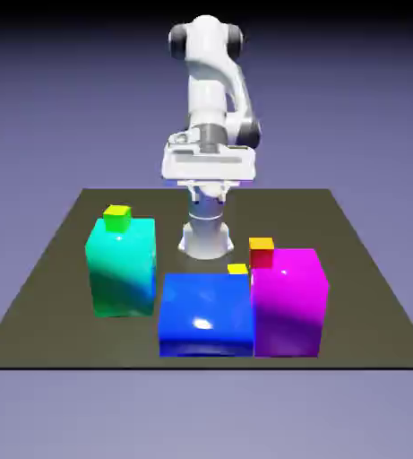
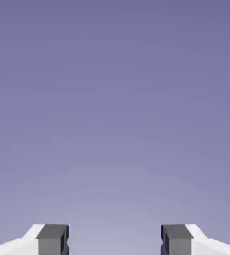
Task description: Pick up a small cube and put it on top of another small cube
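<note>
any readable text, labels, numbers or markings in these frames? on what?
None. The teal block, blue block, magenta block and the small cubes on and behind them are plain, unmarked colour. The white arm shows no legible logo. The hand view holds only bare backdrop and the grey fingertips.

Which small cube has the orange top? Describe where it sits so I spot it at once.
Find the large magenta block on the exterior view's right. The small red cube sits just behind its upper left corner. Its orange top distinguishes it from the yellow-topped cube beside the blue block.
</note>
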